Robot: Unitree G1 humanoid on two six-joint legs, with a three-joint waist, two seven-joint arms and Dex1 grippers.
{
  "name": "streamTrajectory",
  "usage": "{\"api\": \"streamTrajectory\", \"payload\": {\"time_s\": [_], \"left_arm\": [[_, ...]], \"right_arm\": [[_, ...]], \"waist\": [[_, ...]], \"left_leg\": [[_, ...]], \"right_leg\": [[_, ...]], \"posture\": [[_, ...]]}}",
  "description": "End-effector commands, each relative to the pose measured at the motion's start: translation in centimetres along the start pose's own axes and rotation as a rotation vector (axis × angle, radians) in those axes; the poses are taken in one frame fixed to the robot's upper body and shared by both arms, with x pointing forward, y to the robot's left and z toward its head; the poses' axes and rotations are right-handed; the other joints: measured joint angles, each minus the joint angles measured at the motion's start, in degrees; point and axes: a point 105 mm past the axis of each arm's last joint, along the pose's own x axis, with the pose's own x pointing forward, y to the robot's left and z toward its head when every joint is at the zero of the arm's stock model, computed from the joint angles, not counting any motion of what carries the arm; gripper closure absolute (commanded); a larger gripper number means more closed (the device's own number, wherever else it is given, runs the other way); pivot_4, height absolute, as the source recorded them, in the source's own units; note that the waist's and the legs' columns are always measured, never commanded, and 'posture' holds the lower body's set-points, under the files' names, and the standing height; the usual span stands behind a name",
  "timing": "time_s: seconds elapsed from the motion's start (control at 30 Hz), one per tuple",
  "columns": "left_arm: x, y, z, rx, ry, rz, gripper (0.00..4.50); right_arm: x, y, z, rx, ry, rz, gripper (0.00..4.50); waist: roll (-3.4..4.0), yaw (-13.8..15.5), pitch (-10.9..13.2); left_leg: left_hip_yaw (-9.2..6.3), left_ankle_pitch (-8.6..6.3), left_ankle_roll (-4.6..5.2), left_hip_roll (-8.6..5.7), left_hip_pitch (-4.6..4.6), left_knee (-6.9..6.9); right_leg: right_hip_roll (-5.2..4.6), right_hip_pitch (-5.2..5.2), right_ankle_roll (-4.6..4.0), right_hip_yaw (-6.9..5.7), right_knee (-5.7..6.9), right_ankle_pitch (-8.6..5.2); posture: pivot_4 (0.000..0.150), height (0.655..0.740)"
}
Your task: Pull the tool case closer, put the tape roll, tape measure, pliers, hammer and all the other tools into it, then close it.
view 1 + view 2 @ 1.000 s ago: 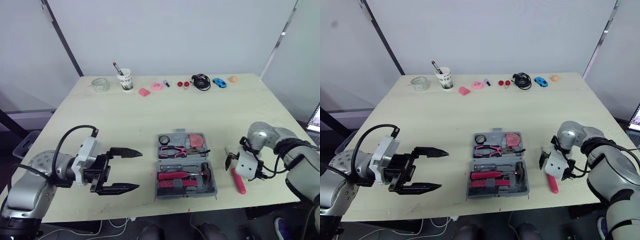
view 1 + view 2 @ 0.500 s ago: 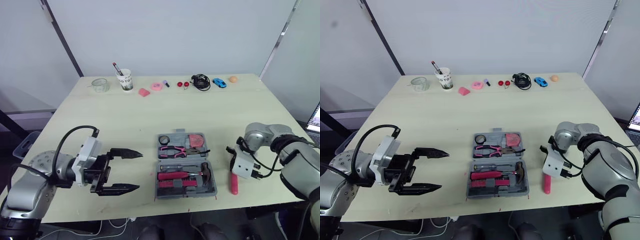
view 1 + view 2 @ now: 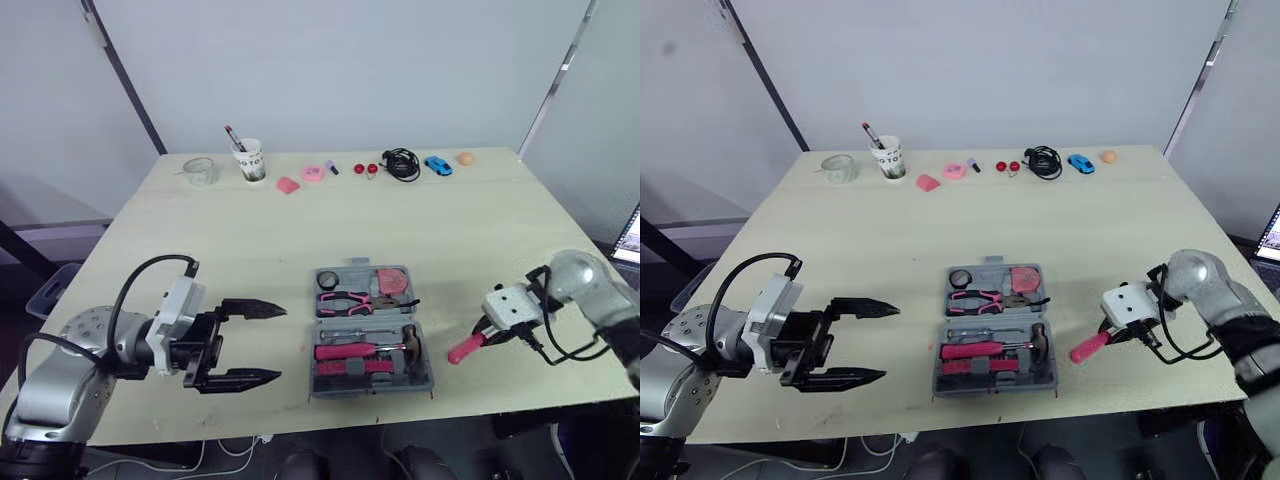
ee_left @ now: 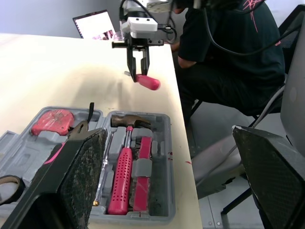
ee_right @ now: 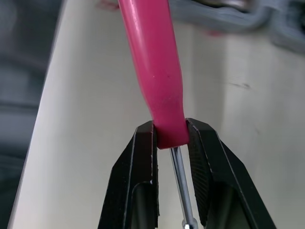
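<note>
The grey tool case (image 3: 372,387) lies open near the table's front edge. It holds pink pliers (image 3: 345,299), a hammer (image 3: 365,351), a red tape measure (image 3: 392,280) and a tape roll (image 3: 328,279). To the right of the case, my right gripper (image 3: 487,333) is shut on a pink-handled screwdriver (image 3: 466,348). Its fingers (image 5: 143,143) pinch the handle (image 5: 155,71) where the metal shaft starts, and the handle points toward the case. My left gripper (image 3: 281,342) hangs open to the left of the case, holding nothing.
Along the far edge stand a glass jar (image 3: 200,169), a paper cup with a pen (image 3: 250,158), small pink items (image 3: 314,172), a black cable (image 3: 402,162), a blue toy car (image 3: 438,165) and an orange ball (image 3: 465,158). A seated person (image 4: 224,47) and a laptop (image 4: 97,25) are beyond the table's right side.
My right gripper has closed on the screwdriver that lay on the table and swung it round, so the handle now points toward the case. The left arm has stayed put.
</note>
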Motion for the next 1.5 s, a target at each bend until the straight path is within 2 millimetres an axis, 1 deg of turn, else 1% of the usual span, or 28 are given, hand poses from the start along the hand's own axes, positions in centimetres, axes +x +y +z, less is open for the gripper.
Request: {"api": "streamTrajectory", "payload": {"time_s": [0.03, 0.13, 0.2, 0.3, 0.43, 0.47, 0.53, 0.6, 0.73, 0.77, 0.83, 0.93, 1.0, 1.07, 1.13, 1.2, 1.27, 1.3, 1.33, 1.43, 1.5], "left_arm": [[0.0, -0.1, 0.7, 0.029, -0.013, -0.013, 0.0], [0.0, -0.2, 0.7, 0.032, -0.01, -0.028, 0.0], [0.1, -0.3, 0.7, 0.03, -0.016, -0.045, 0.0], [0.2, -0.1, 0.6, 0.036, -0.014, -0.052, 0.0], [0.2, 0.1, 0.4, 0.044, -0.001, -0.063, 0.0], [0.2, 0.1, 0.4, 0.046, -0.003, -0.066, 0.0], [0.3, 0.2, 0.4, 0.054, -0.005, -0.072, 0.0], [0.4, 0.4, 0.6, 0.059, -0.011, -0.079, 0.0], [0.6, 0.5, 0.8, 0.063, -0.02, -0.091, 0.0], [0.8, 0.5, 0.9, 0.066, -0.021, -0.093, 0.0], [0.9, 0.6, 1.0, 0.069, -0.022, -0.096, 0.0], [0.9, 0.5, 1.0, 0.066, -0.023, -0.095, 0.0], [0.9, 0.4, 0.9, 0.066, -0.023, -0.095, 0.0], [1.0, 0.4, 0.9, 0.066, -0.024, -0.095, 0.0], [1.0, 0.4, 0.9, 0.066, -0.025, -0.092, 0.0], [0.9, 0.3, 0.9, 0.064, -0.024, -0.089, 0.0], [0.9, 0.3, 0.8, 0.063, -0.024, -0.088, 0.0], [0.9, 0.2, 0.8, 0.063, -0.025, -0.088, 0.0], [0.9, 0.2, 0.8, 0.062, -0.025, -0.087, 0.0], [0.8, 0.1, 0.8, 0.06, -0.028, -0.088, 0.0], [0.7, 0.2, 0.9, 0.059, -0.03, -0.088, 0.0]], "right_arm": [[-1.9, -1.9, 0.8, 0.191, -0.016, -0.258, 4.15], [-1.7, -2.2, 0.9, 0.392, -0.053, -0.383, 4.15], [-1.3, -2.0, 0.3, 0.564, -0.043, -0.452, 4.15], [-0.8, -0.7, -0.3, 0.761, 0.005, -0.467, 4.15], [0.0, 0.6, -0.8, 1.078, 0.053, -0.509, 4.15], [0.1, 0.8, -0.8, 1.132, 0.063, -0.512, 4.15], [0.4, 1.1, -0.9, 1.221, 0.069, -0.517, 4.15], [0.7, 0.9, -1.1, 1.326, 0.068, -0.541, 4.15], [1.7, 0.1, -1.2, 1.443, 0.023, -0.576, 4.15], [2.1, -0.6, -0.9, 1.478, -0.002, -0.604, 4.15], [2.7, -1.4, -0.5, 1.519, -0.03, -0.631, 4.15], [3.2, -1.7, -0.4, 1.543, -0.018, -0.645, 4.15], [3.4, -1.8, -0.7, 1.567, -0.008, -0.667, 4.15], [3.6, -2.0, -1.0, 1.549, -0.001, -0.681, 4.15], [3.6, -2.1, -1.0, 1.522, -0.012, -0.684, 3.12], [3.4, -2.1, -0.9, 1.493, -0.03, -0.691, 2.42], [2.9, -2.2, -0.9, 1.433, -0.038, -0.717, 1.31], [2.7, -2.3, -0.7, 1.404, -0.047, -0.724, 0.93], [2.4, -2.3, -0.5, 1.38, -0.056, -0.726, 0.41], [1.4, -2.3, -0.2, 1.271, -0.083, -0.759, 0.41], [0.6, -2.6, 0.4, 1.187, -0.161, -0.787, 0.41]], "waist": [[-0.02, 0.03, -0.01], [-0.04, 0.04, -0.02], [-0.08, 0.04, -0.03], [-0.08, 0.23, -0.03], [-0.12, 0.12, -0.05], [-0.13, 0.1, -0.05], [-0.13, 0.06, -0.05], [-0.13, -0.06, -0.05], [-0.16, -0.12, -0.06], [-0.18, -0.12, -0.08], [-0.23, -0.24, -0.11], [-0.23, -0.32, -0.11], [-0.23, -0.34, -0.11], [-0.23, -0.33, -0.11], [-0.3, -0.38, -0.15], [-0.3, -0.45, -0.15], [-0.3, -0.35, -0.15], [-0.3, -0.32, -0.15], [-0.29, -0.23, -0.15], [-0.27, -0.2, -0.14], [-0.27, -0.22, -0.14]], "left_leg": [[-0.04, 0.0, 0.0, 0.01, 0.0, 0.01], [-0.05, 0.0, 0.0, -0.06, 0.0, 0.01], [-0.02, 0.0, 0.0, -0.06, 0.0, 0.02], [-0.01, -0.01, -0.01, -0.06, -0.04, 0.0], [-0.03, -0.01, 0.0, -0.07, -0.13, 0.01], [-0.06, -0.01, 0.0, -0.07, -0.14, 0.01], [-0.09, -0.01, 0.0, -0.07, -0.14, 0.0], [-0.1, -0.01, 0.0, -0.08, -0.16, -0.01], [-0.06, -0.01, 0.0, -0.08, -0.21, -0.02], [-0.02, -0.01, 0.0, -0.07, -0.22, -0.02], [-0.02, -0.01, 0.0, -0.07, -0.28, -0.04], [-0.07, -0.01, 0.0, -0.05, -0.37, -0.04], [-0.09, -0.01, 0.0, -0.05, -0.4, -0.04], [-0.09, -0.01, -0.01, -0.05, -0.41, -0.04], [-0.1, -0.01, 0.0, -0.05, -0.41, -0.03], [-0.1, -0.01, 0.0, -0.05, -0.41, -0.03], [-0.14, -0.01, 0.0, -0.05, -0.41, -0.04], [-0.14, -0.01, 0.0, -0.05, -0.41, -0.04], [-0.14, -0.01, 0.0, -0.05, -0.43, -0.04], [-0.19, -0.01, 0.0, -0.06, -0.49, -0.04], [-0.2, -0.01, 0.0, -0.05, -0.5, -0.05]], "right_leg": [[0.0, -0.01, 0.0, 0.01, 0.02, 0.0], [0.01, -0.03, 0.01, 0.05, 0.02, 0.0], [0.04, -0.03, 0.01, 0.05, 0.02, -0.01], [0.06, -0.05, 0.01, 0.03, 0.0, -0.01], [0.05, -0.12, 0.02, 0.02, -0.07, 0.0], [0.05, -0.11, 0.02, 0.02, -0.06, 0.0], [0.06, -0.13, 0.02, 0.02, -0.07, 0.0], [0.07, -0.14, 0.02, 0.02, -0.08, 0.0], [0.11, -0.16, 0.03, 0.0, -0.11, 0.0], [0.12, -0.15, 0.03, -0.02, -0.13, 0.0], [0.16, -0.17, 0.03, -0.05, -0.17, 0.0], [0.19, -0.21, 0.03, -0.06, -0.19, 0.01], [0.2, -0.21, 0.03, -0.07, -0.23, 0.01], [0.19, -0.2, 0.04, -0.07, -0.25, 0.01], [0.19, -0.2, 0.03, -0.07, -0.26, 0.01], [0.19, -0.19, 0.03, -0.07, -0.26, 0.01], [0.19, -0.19, 0.04, -0.09, -0.27, 0.01], [0.19, -0.18, 0.04, -0.08, -0.28, 0.01], [0.19, -0.19, 0.04, -0.09, -0.28, 0.01], [0.19, -0.2, 0.04, -0.11, -0.35, 0.0], [0.19, -0.2, 0.04, -0.12, -0.35, 0.0]], "posture": [[0.15, 0.74], [0.15, 0.74], [0.15, 0.74], [0.15, 0.74], [0.15, 0.74], [0.15, 0.74], [0.15, 0.74], [0.15, 0.74], [0.15, 0.74], [0.15, 0.74], [0.15, 0.74], [0.15, 0.74], [0.15, 0.74], [0.15, 0.74], [0.15, 0.74], [0.15, 0.74], [0.15, 0.74], [0.15, 0.74], [0.15, 0.74], [0.15, 0.74], [0.15, 0.74]]}}
